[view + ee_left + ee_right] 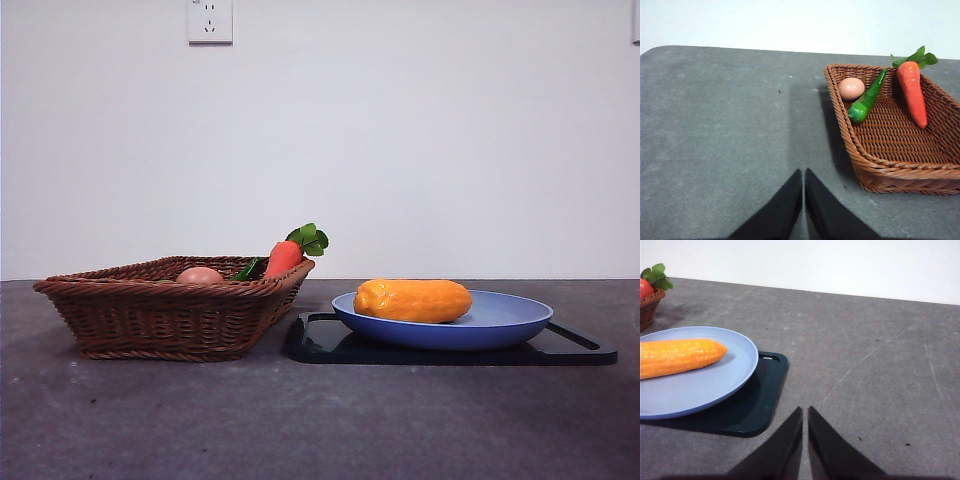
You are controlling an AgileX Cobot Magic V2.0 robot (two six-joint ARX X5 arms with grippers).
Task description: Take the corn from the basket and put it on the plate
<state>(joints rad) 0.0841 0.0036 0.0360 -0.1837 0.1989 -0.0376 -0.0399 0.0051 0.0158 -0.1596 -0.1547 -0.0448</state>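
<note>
The orange-yellow corn (413, 300) lies on its side on the light-blue plate (510, 318); the right wrist view shows the same corn (677, 356) on that plate (715, 382). The brown wicker basket (150, 310) stands to the plate's left and holds no corn. My left gripper (803, 176) is shut over bare table beside the basket (890, 165). My right gripper (805, 412) is shut over bare table, apart from the plate. Neither gripper appears in the front view.
The plate rests on a flat black tray (330, 345). In the basket lie a red-orange carrot with green leaves (912, 90), a green pepper (865, 102) and a small peach-pink egg-like item (850, 88). A wall stands behind the grey table (300, 430).
</note>
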